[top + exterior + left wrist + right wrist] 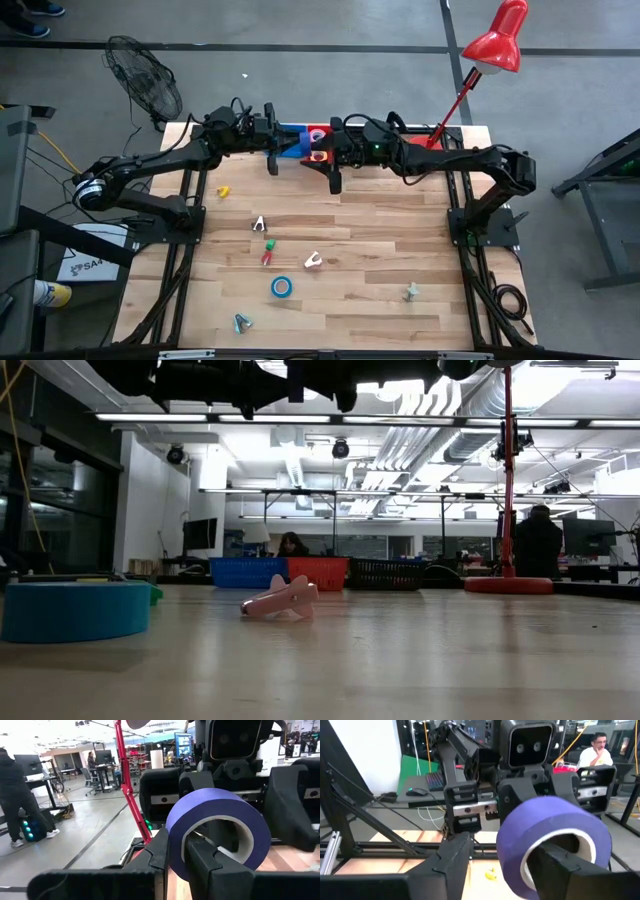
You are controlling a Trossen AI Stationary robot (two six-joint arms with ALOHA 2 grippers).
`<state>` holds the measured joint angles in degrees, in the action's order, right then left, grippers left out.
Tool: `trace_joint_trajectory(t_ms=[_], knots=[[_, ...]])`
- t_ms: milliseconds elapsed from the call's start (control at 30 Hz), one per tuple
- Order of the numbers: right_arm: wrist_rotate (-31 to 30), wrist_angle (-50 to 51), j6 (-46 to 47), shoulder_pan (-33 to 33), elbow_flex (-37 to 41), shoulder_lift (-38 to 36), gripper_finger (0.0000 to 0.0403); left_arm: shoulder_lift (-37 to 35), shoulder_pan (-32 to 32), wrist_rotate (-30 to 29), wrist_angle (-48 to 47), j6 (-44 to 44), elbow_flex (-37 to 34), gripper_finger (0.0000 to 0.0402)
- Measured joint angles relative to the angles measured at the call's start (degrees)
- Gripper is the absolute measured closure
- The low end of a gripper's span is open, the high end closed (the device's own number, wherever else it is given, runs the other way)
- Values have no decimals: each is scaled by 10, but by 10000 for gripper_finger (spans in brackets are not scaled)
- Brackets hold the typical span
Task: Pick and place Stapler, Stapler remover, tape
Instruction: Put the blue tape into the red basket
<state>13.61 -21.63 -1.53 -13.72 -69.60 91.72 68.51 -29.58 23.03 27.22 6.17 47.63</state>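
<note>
Left wrist view gives you the clearest read: the left hand [177,842] is clamped on the wall of a purple tape roll [220,815], one finger inside the hollow and one against the outside, with the roll held in the air at centre frame, right in front of the other arm's wrist. In the right wrist view, the right hand [504,847] has its fingers apart. One finger reaches into the roll's hollow at lower right of the frame, and the other stands clear of the purple band at lower left. From above, both arms meet at the upper middle of the frame, over the far edge of the desk [380,250] by the blue bin [293,133] and the red bin [318,131]. This looks like a handover, and only one hand has a real hold. If you let the left hand go before the right hand has pinched the wall, the roll will likely drop and could roll off the edge. Closing off-centre could twist the roll in the left hand's grip, and the two wrists are near enough to knock together. A blue tape roll [281,287] and a pink staple remover [313,261] wait lower on the desk.
</note>
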Motion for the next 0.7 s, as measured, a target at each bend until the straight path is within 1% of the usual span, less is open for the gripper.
trace_joint_trajectory(t_ms=[133, 333, 433, 467, 567, 700], knots=[[-1, 6, 1, 0, 0, 0, 265, 0, 0, 2, -4, 0, 0, 369], [0, 8, 13, -2, 0, 0, 330, 0, 0, 7, -4, 0, 0, 371], [10, 12, 14, -3, -1, -1, 363, 0, 0, 15, -6, -2, 0, 356], [15, 13, 15, -3, -1, -1, 369, 0, 0, 20, -6, -2, 0, 349], [24, 18, 17, -3, -1, -2, 369, 0, 0, 28, -4, 0, 0, 330], [31, 29, 41, -9, -1, -2, 369, 0, 0, 28, -5, 0, 0, 315]])
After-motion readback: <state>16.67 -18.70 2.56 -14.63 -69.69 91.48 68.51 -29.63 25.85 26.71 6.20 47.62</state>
